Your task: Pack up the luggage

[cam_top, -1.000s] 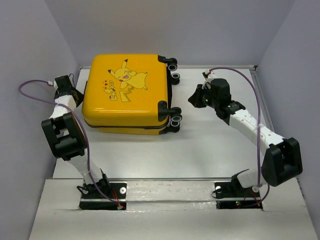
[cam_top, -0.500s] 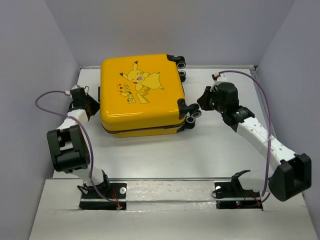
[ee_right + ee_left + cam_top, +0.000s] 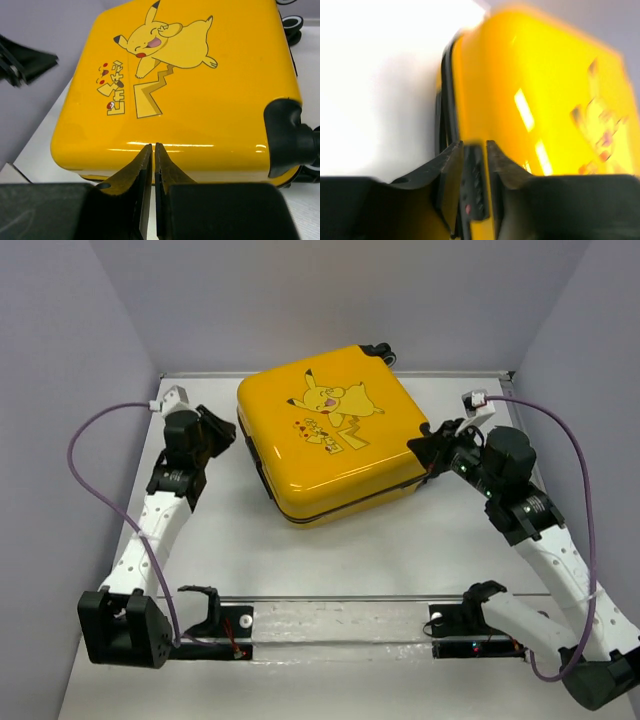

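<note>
Zero contents visible: luggage (image 3: 335, 440) lies closed flat, packed or unstarted unclear; right gripper (image 3: 153, 148) pinched empty at its edge, left gripper (image 3: 474, 146) clear beside it, empty.

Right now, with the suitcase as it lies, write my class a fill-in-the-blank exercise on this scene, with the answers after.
1. The suitcase is ____ in colour.
2. Its lid is ____, not open.
3. The left gripper has ____ between its fingers.
4. The right gripper is ____, not open, at the suitcase's edge.
Missing words: yellow; closed; nothing; shut.
</note>
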